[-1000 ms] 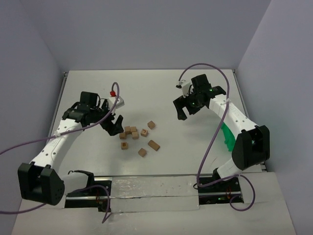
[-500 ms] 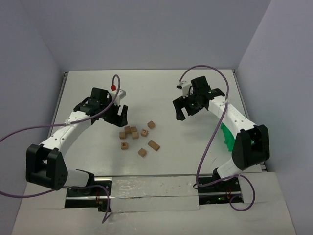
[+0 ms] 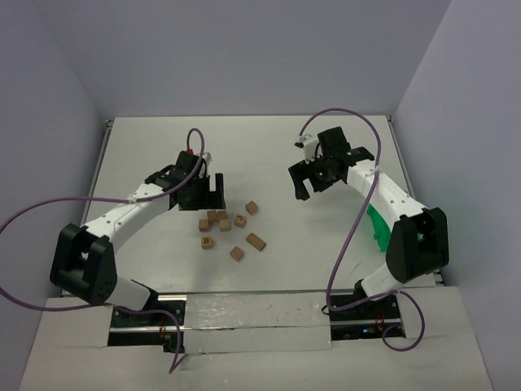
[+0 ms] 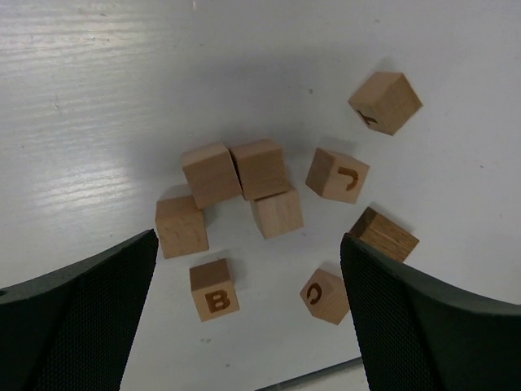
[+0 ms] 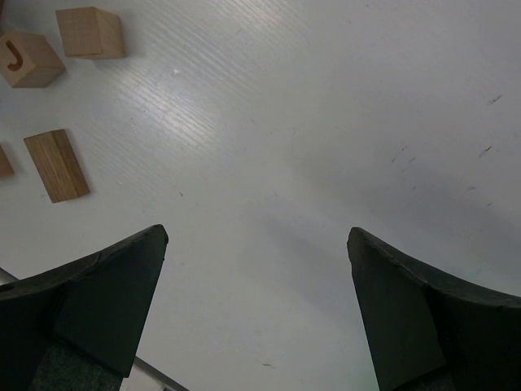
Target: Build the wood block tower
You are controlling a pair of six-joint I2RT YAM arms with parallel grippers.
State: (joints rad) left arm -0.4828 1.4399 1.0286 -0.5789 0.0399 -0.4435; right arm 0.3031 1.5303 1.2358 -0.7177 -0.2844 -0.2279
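left gripper (image 4: 248,244): jaws spread wide, nothing held, hovering over the wood blocks, toward their far-left side
wood blocks (image 3: 221,220): nine, loose and flat on the table (image 3: 269,147), none stacked; a few bunched together, the rest scattered near them
right gripper (image 5: 256,236): jaws spread wide, empty, well right of the blocks, over bare table
green bin (image 3: 376,228): farther right of the blocks, at the table edge

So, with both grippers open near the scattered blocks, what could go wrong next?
1. The left gripper hangs open over four clustered blocks; descending fingers could land on neighbours or pinch two.
2. Loose ones like the B block lie close by and could get knocked.
3. The right gripper hovers open nearby; both arms reaching in might collide.
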